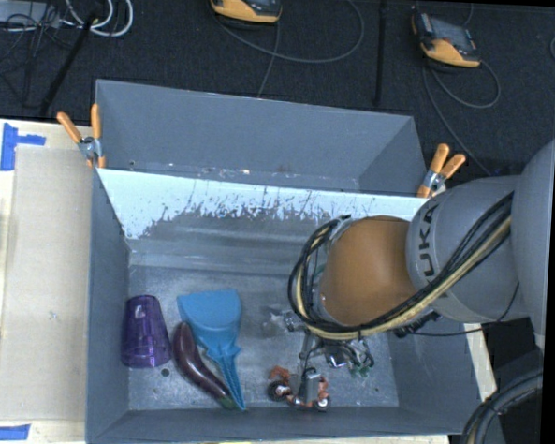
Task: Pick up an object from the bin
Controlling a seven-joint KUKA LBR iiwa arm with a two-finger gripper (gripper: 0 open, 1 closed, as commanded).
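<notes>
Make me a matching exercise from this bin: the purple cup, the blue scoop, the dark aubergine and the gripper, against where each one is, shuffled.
1 purple cup
2 blue scoop
3 dark aubergine
4 gripper

A above a small red-and-black thing, front right
B leftmost in the bin
C middle, handle towards the front
D along the scoop's left side

Pairs: 1-B, 2-C, 3-D, 4-A
</notes>
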